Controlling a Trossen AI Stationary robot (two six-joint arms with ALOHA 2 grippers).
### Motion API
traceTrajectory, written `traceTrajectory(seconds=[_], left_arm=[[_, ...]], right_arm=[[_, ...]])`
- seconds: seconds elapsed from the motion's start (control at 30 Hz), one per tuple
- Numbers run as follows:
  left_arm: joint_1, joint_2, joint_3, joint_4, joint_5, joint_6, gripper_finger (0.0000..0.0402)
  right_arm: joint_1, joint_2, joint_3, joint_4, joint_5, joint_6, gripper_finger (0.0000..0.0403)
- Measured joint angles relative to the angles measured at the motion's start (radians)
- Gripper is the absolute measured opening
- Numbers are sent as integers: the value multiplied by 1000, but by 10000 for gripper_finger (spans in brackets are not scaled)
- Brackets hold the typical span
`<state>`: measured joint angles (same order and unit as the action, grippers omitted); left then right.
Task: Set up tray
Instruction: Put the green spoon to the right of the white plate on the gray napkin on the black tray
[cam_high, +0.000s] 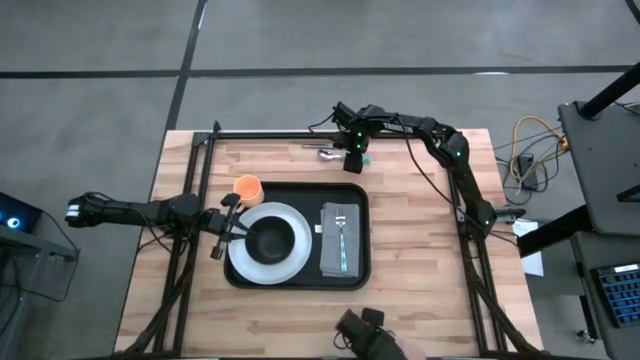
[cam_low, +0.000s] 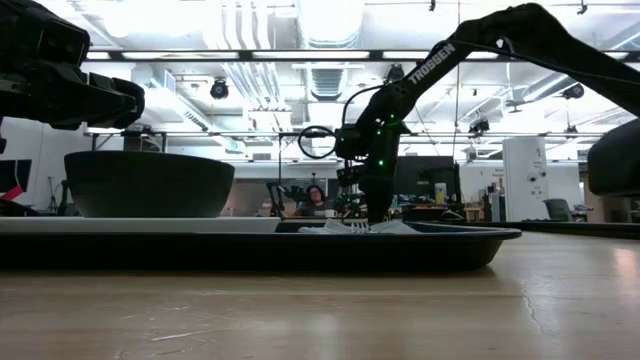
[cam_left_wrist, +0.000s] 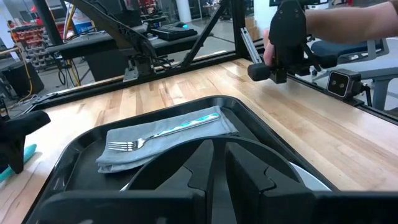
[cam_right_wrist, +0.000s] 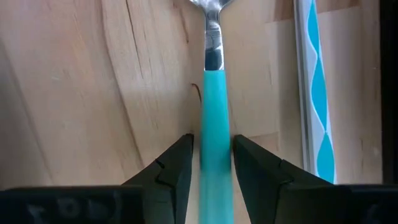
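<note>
the black tray (cam_high: 296, 278) sits in the middle of the wooden table (cam_high: 420, 290). on the tray there is a white plate (cam_high: 262, 266) with a dark bowl (cam_high: 270, 240) on top of it. beside the plate, still on the tray, lies a grey napkin (cam_high: 340, 240) with a fork (cam_high: 341, 238) on it. a small orange cup (cam_high: 247, 187) stands on the tray at its corner. so part of the job looks done, but some things are not on the tray yet. behind the tray, the right claw (cam_right_wrist: 211, 163) is down at the table with its two fingers on each side of a spoon (cam_right_wrist: 213, 62) with a blue-green handle, and it looks like they are closing on it. another blue and white handle (cam_right_wrist: 314, 93) lies just beside the spoon. the spoon likely needs to go to the tray next. the left claw (cam_high: 226, 228) is at the plate's edge, over the tray's side, and i cannot tell if it is open or closed. a person's hand (cam_left_wrist: 336, 22) shows past the tray's near side.
</note>
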<state>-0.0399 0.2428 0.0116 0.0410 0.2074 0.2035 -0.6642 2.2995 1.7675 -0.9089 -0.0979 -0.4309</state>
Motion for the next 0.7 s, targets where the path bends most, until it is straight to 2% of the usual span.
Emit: traceTrajectory(seconds=[0.33,0.7], left_arm=[[0,0,0,0,0,0,22],[0,0,0,0,0,0,22]], right_arm=[[-3,-3,-2,-3,0,-21,45],[-1,-33,-8,-22,-7,36,44]])
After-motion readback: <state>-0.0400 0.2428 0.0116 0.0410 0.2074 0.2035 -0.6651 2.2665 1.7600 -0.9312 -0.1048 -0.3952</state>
